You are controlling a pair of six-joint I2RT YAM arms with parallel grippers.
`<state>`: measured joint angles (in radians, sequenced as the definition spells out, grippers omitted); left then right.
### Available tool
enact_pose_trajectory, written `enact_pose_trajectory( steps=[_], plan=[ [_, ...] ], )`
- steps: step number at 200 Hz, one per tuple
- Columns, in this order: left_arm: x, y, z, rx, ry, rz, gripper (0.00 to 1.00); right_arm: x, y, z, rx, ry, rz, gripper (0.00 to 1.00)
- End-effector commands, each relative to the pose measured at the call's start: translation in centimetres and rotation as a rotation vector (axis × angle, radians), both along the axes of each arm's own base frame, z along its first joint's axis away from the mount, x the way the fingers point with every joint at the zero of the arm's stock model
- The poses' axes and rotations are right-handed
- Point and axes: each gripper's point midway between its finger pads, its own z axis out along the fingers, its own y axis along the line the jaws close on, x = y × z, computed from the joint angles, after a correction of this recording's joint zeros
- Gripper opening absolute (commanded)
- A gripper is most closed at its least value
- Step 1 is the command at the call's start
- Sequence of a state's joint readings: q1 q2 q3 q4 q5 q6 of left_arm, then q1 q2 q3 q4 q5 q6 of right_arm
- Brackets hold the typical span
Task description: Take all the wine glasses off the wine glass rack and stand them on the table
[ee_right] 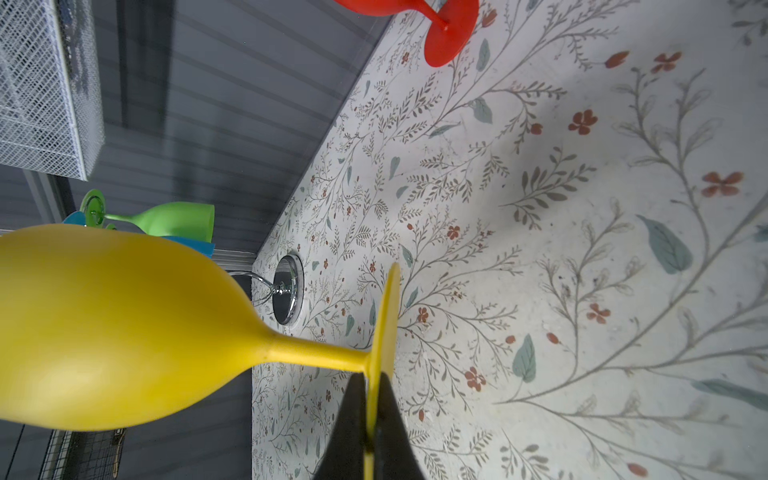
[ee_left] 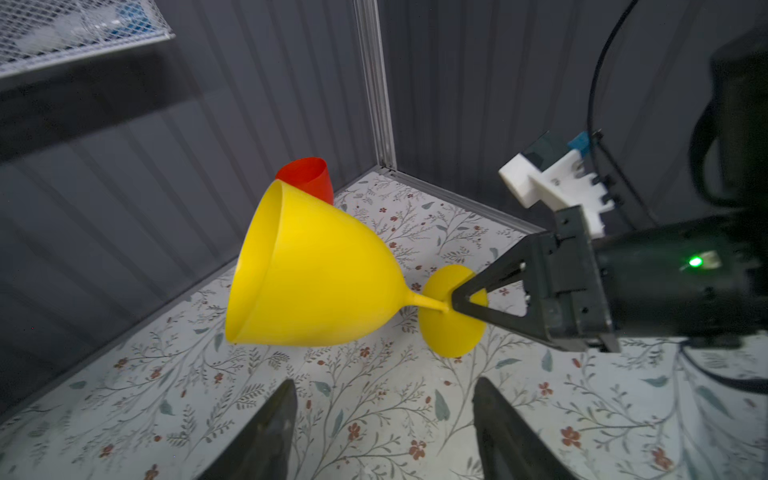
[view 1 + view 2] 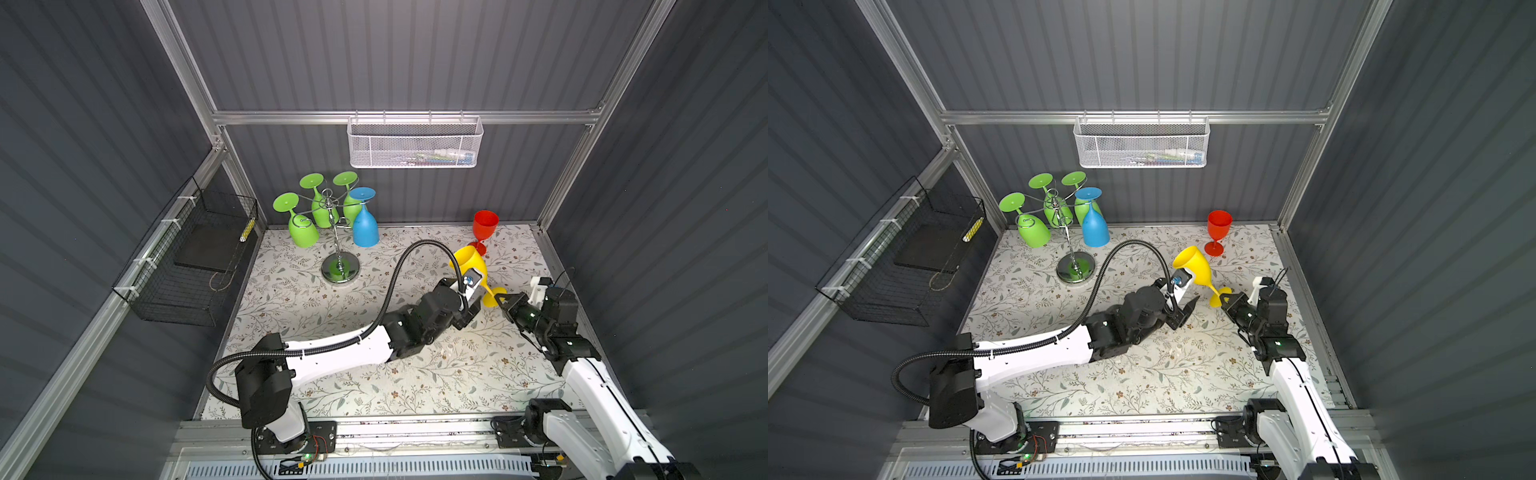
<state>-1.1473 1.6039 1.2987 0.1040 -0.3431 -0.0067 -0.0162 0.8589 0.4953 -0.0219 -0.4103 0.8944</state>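
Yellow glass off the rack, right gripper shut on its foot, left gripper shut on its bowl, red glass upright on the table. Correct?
Wrong on the left gripper: it is open, clear of the yellow glass, as the left wrist view shows. The rest holds: glass off the rack, right gripper shut on its foot, red glass upright on the table.

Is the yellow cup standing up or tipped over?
Tipped over. The yellow plastic wine glass points sideways, stem roughly level, with the right gripper shut on its round foot.
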Motion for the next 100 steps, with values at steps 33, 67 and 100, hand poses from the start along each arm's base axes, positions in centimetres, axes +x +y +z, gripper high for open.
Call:
enact_pose_trajectory(
  steps=[33, 67, 100],
  plan=[
    [2.6, 1.2, 4.1, -0.143, 0.214, -0.104, 0.61, 1.8, 0.5, 1.9, -0.001, -0.193, 0.061, 0.00],
    [4.2, 0.4, 5.3, -0.193, 0.285, -0.134, 0.54, 2.2, 0.5, 1.5, -0.001, -0.225, 0.063, 0.00],
    [4.9, -1.0, 5.6, -0.214, 0.348, -0.177, 0.46, 2.5, 0.4, 1.2, 0.007, -0.231, 0.058, 0.00]
  ],
)
